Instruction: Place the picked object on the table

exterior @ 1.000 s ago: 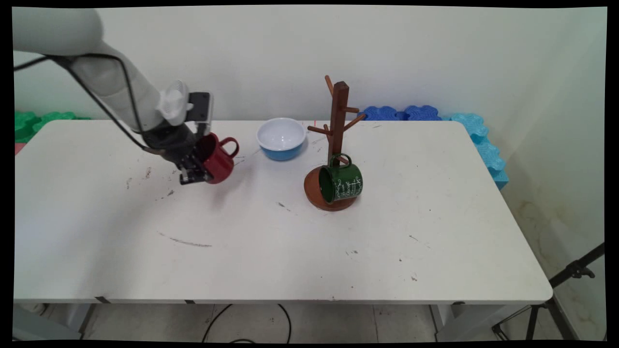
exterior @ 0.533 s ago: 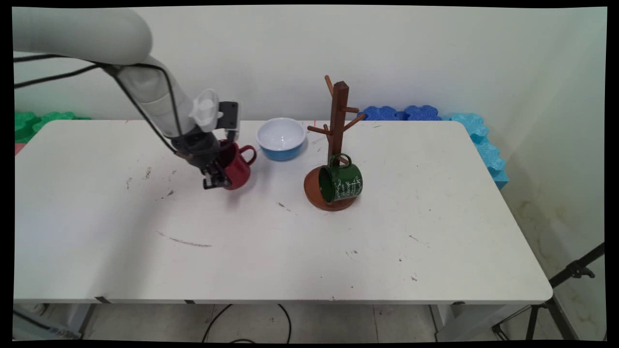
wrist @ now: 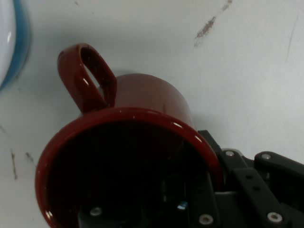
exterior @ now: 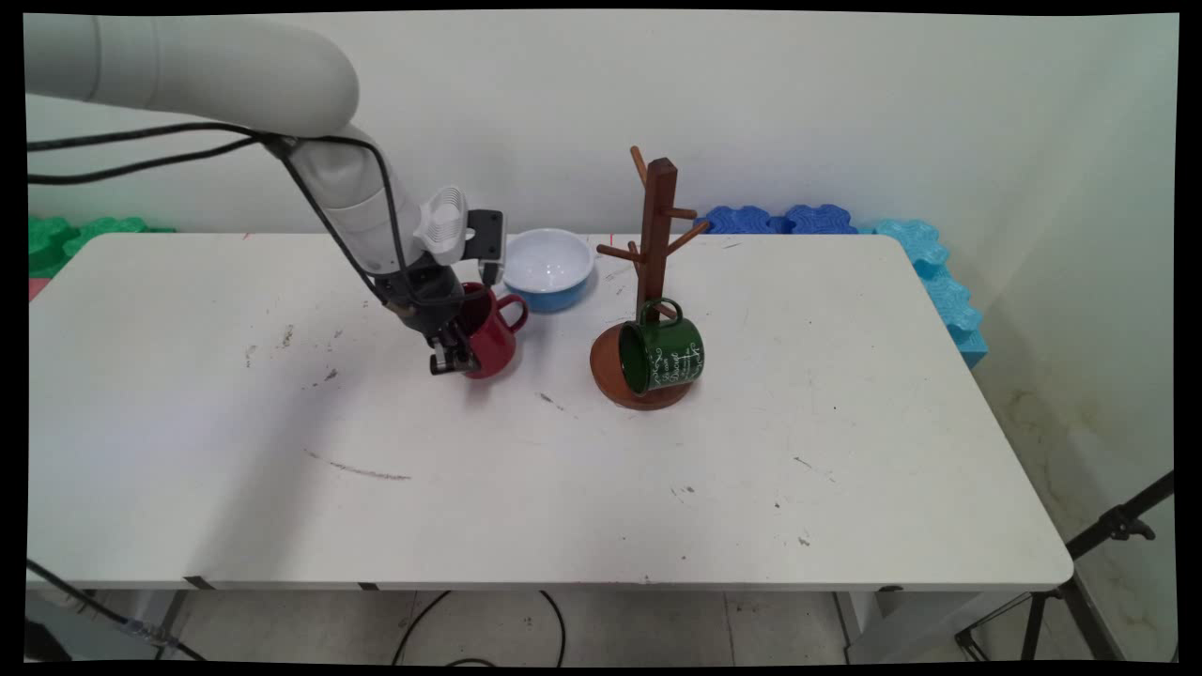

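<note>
Gripping the wall of a red mug [exterior: 490, 333], our claw [exterior: 454, 360] has one finger inside the cup and the other outside it, closed on the rim side nearest us. In the hand view the red mug [wrist: 128, 156] fills most of the frame, its dark mouth facing the camera and its loop handle up and to the left, while the claw [wrist: 209, 199] shows as black linkage at the bottom right. We cannot tell from either view whether the mug's base touches the table [exterior: 563, 488] or hangs just above it; it sits tilted, with the handle pointing toward the far right.

Just behind the mug we see a blue bowl [exterior: 547, 269] with a white inside, near but apart from it; a sliver of that bowl [wrist: 12, 42] shows at the hand view's upper left edge. To the right stands a wooden mug tree [exterior: 654, 272] on a round base, and a green mug [exterior: 662, 355] with white lettering hangs on its side from a low peg, mouth toward the left. Blue foam mats [exterior: 845, 225] lie behind the table's far right corner, green ones [exterior: 66, 235] at the far left.
</note>
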Action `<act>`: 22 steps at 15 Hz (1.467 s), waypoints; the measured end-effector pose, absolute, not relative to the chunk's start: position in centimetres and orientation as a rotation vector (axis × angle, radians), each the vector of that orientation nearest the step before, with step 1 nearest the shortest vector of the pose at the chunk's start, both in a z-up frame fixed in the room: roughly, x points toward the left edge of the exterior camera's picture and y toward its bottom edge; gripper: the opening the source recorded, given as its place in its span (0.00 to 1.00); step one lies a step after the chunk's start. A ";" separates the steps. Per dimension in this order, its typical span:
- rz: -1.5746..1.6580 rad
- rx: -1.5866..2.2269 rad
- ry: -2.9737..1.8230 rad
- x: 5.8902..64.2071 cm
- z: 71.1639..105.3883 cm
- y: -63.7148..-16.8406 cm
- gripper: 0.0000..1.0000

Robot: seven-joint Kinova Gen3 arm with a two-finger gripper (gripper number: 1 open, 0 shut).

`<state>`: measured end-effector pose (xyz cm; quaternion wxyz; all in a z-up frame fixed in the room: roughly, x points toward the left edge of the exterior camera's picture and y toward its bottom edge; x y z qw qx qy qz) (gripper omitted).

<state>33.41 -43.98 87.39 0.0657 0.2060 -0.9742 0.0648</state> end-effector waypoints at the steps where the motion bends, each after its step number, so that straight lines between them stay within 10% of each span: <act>1: 0.189 0.619 -2.940 33.2 87.2 -44.2 0.00; 16: 0.143 0.621 -2.938 32.0 85.1 -46.0 0.00; 17: 0.142 0.621 -2.935 32.0 85.1 -46.1 1.00; 22: 0.137 0.622 -2.901 31.5 85.1 -46.3 1.00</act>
